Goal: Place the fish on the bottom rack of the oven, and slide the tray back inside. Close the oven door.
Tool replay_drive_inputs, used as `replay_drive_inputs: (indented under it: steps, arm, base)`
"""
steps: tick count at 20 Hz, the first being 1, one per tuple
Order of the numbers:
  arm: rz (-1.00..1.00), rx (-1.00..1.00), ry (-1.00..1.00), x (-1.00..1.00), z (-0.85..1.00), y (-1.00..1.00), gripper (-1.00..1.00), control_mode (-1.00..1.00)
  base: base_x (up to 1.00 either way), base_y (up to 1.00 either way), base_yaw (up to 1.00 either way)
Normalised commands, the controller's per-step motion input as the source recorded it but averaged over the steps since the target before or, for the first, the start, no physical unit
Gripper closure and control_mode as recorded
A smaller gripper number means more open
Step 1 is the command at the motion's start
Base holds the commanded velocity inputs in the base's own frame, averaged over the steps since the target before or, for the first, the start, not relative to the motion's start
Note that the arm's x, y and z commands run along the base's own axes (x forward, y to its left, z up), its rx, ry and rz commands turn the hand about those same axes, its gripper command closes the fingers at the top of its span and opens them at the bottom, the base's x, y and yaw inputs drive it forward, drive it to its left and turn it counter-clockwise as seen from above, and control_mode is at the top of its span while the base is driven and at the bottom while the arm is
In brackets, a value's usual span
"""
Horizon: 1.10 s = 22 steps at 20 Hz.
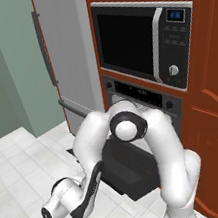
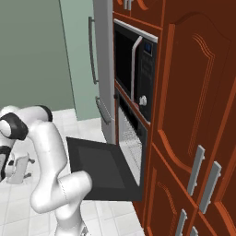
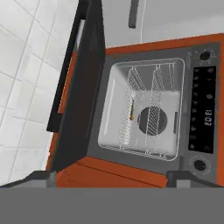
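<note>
Fingertips of the gripper (image 3: 112,178) sit spread and empty before the oven (image 3: 144,109). Its door (image 3: 81,87) hangs open at nine o'clock from the hand. Near the centre of view, deep inside, the fish (image 3: 131,110) lies on the bottom rack (image 3: 131,114), apparently pushed home; only closing likely remains.

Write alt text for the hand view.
An open oven seen rolled sideways: two wire racks inside its pale cavity, a small fish on the bottom rack, the black oven door hanging open over white floor tiles.
</note>
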Motion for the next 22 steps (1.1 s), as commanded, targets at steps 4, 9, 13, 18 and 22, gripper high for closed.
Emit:
replay_drive_inputs:
  steps: [4,9,13,18,22]
  arm:
    - [-0.22,-0.44,0.27,0.74,-0.99,0.29,-1.0,-1.0]
    - [-0.06,-0.2,0.02,0.36,-0.6,0.47,-1.0,-1.0]
    - [-0.02,-0.09,0.0,0.01,-0.26,0.14,-1.0,-1.0]
    - [0.0,-0.15,0.07,0.0,-0.7,0.07,-1.0,-1.0]
    - [0.0,-0.13,0.11,0.0,-0.81,-0.1,-1.0,-1.0]
  base:
    - [0.0,0.0,0.0]
    - [0.0,0.0,0.0]
    - [0.0,0.0,0.0]
    - [0.0,0.0,0.0]
    - [0.0,0.0,0.0]
